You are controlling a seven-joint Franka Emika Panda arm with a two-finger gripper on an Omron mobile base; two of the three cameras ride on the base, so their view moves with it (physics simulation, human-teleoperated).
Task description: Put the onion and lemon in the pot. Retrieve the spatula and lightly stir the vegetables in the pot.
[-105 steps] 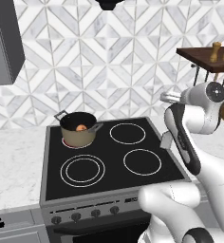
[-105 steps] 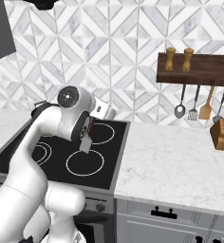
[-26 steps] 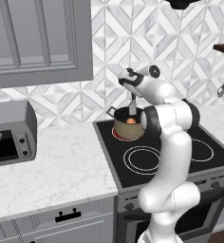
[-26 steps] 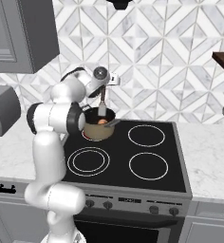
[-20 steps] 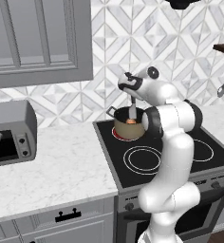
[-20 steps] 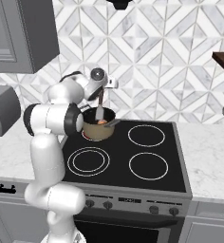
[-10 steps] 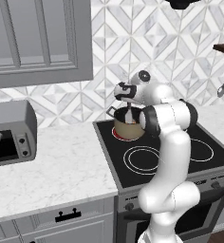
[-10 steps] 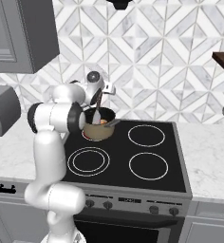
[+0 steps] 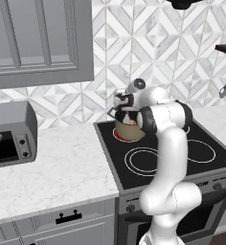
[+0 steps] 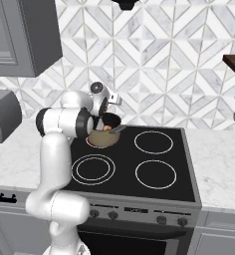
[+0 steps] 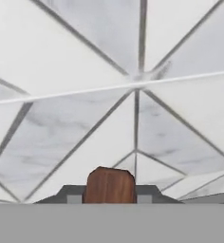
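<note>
Centre frame, the gripper [image 11: 110, 197] clenches the spatula's [image 11: 110, 186] reddish-brown wooden handle, its flat grey blade slanting into the squat tan pot [image 10: 102, 138] holding the round orange-brown onion [image 10: 107, 128].

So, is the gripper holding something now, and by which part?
Yes. The gripper holds the spatula by the end of its reddish-brown handle, and the blade end reaches into the pot.
</note>
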